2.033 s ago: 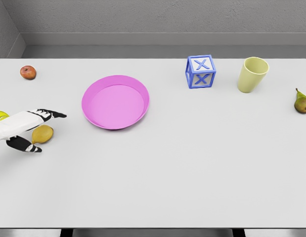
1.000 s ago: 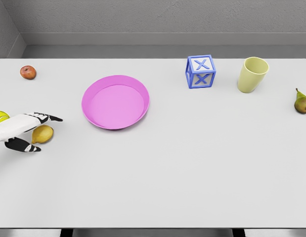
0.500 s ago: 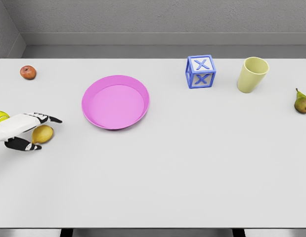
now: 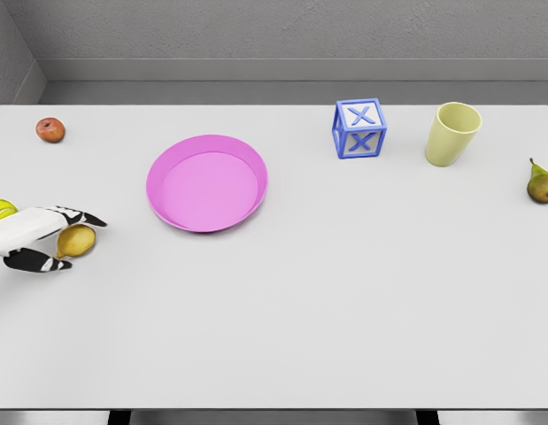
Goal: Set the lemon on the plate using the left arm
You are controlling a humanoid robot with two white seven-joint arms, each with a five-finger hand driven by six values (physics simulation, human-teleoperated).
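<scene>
The yellow lemon (image 4: 76, 241) lies on the white table near its left edge. My left hand (image 4: 83, 241) reaches in from the left and straddles it, with the black-tipped fingers (image 4: 82, 215) stretched over its far side and the thumb (image 4: 45, 263) on its near side. The fingers look open around the lemon, which still rests on the table. The pink plate (image 4: 207, 186) sits to the right of the lemon and a little farther back, with nothing in it. My right arm does not show.
A yellow-green ball (image 4: 0, 209) peeks out behind my left forearm. A red apple (image 4: 50, 130) sits at the far left. A blue letter block (image 4: 359, 128), a pale yellow cup (image 4: 451, 134) and a pear (image 4: 541, 184) stand at the back right.
My left hand has drawn slightly back to the left, its fingertips ending closer over the lemon. The lemon has not moved.
</scene>
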